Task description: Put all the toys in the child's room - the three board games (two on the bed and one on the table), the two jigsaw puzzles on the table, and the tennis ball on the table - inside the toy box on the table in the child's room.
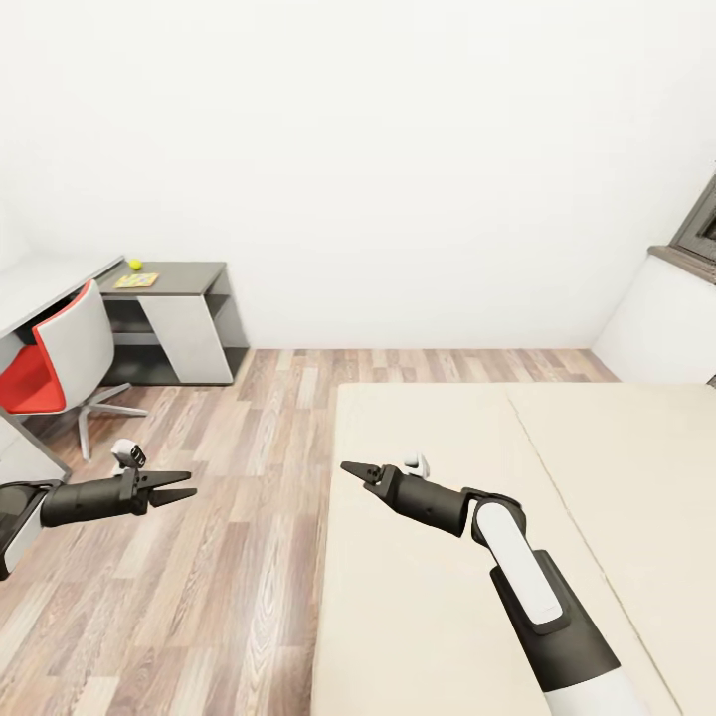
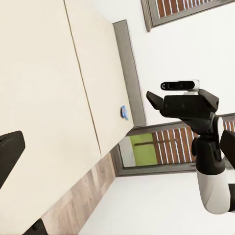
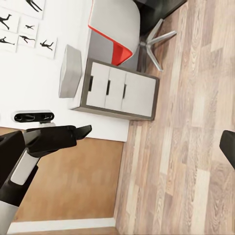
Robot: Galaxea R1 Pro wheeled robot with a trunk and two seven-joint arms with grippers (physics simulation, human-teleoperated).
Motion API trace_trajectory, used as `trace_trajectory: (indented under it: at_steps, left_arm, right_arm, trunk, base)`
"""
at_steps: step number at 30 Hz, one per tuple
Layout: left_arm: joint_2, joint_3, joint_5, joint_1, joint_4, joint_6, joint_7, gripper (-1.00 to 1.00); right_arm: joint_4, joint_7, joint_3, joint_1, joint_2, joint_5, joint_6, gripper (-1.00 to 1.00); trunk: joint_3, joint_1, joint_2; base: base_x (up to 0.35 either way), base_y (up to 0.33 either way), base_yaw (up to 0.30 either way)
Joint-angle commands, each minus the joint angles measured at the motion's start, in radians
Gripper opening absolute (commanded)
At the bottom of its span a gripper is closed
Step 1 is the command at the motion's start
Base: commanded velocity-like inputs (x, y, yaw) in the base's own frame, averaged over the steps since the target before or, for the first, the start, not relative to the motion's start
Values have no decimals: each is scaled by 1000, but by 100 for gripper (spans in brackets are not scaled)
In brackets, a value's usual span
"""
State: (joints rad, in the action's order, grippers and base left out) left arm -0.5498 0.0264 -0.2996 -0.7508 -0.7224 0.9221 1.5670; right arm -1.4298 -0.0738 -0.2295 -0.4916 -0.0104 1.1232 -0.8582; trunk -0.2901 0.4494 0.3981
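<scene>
One tennis ball (image 1: 134, 265) and one jigsaw puzzle (image 1: 136, 280) are what the head view shows of the toys on the bench (image 1: 179, 273): the ball sits at the far left of the dark grey end section, with the bright flat sheet just beside it on the near side. One small blue object (image 2: 124, 112) shows in the left wrist view, lying on the bed (image 1: 438, 597) close to the grey frame edge; it may be the small blue board game, though it is too small to tell. One pale grey tray-like shape (image 3: 70, 71) rests on the white-drawered part of the bench in the right wrist view and looks like the toy box, but its inside is hidden, so I cannot say whether anything has gone in. Judging from this, the ball and at least one puzzle are still out, so most of the work seems left; the second puzzle and the other two games cannot be placed. Two grippers hang free: the left gripper (image 1: 181, 489) over the wood floor (image 1: 199, 597) with its jaws apart and holding nothing, the right gripper (image 1: 354, 469) over the near-left part of the mattress, and I cannot tell whether its jaws are parted. One red and grey office chair (image 1: 60, 363) stands at the bench, far left.
</scene>
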Motion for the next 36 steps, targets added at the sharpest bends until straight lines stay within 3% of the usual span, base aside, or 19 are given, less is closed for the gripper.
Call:
trace_trajectory:
  at_steps: [1, 36]
  left_arm:
    - [-1, 3, -2, -1, 0, 11, 4, 100]
    - [-1, 3, -3, -1, 0, 11, 4, 100]
  right_arm:
    - [0, -8, 1, -1, 0, -8, -4, 100]
    - [-1, -8, 1, -1, 0, -8, -4, 100]
  trunk:
    - [-2, 1, 2]
    - [-2, 1, 2]
  base:
    - [0, -166, 0]
    - [0, -166, 0]
